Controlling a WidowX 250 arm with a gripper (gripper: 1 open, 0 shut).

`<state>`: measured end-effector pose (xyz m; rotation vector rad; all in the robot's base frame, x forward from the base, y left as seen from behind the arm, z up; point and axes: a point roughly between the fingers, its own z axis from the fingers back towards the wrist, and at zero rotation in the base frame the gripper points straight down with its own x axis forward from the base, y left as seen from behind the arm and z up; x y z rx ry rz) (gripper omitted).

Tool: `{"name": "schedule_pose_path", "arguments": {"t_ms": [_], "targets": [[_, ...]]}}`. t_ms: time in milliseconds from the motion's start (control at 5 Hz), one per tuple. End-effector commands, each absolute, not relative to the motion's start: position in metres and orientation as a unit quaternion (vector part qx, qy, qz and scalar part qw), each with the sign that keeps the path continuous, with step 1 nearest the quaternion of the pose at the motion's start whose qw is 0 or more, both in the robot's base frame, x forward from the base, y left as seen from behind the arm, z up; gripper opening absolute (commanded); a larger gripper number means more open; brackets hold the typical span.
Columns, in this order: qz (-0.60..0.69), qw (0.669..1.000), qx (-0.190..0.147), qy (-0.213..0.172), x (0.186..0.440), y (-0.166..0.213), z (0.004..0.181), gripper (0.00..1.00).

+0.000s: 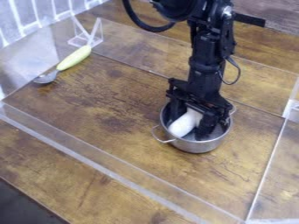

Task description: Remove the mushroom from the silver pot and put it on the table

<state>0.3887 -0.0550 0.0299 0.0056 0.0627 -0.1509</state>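
The single black arm reaches in from the table's far edge and drops almost vertically over the right half of the table. Its wrist is upright, cables looping beside it near the top. The pincer (190,115) points straight down, its two dark fingers (172,106) hanging parallel with a gap between them, neither fully spread nor pressed together.

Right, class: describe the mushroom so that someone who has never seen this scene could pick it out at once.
Find the dark wooden table with clear walls, then the silver pot towards its right, under the black gripper. The mushroom lies inside that pot, between the gripper's fingers. It is pale and rounded, unlike the long yellow-green-handled spoon far off at the left.
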Motion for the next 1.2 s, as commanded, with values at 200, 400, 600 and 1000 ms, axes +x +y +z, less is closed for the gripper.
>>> {"name": "schedule_pose_path", "arguments": {"t_ms": [200,400,600,1000], "targets": [[-0.069,0.998,-0.001,0.002,0.381,-0.068,0.072,1.00],[-0.054,0.999,-0.003,-0.001,0.374,-0.075,0.075,0.00],[-0.038,0.999,-0.006,-0.005,0.369,-0.081,0.077,0.00],[0.044,0.999,-0.008,-0.004,0.366,-0.088,0.093,1.00]]}}
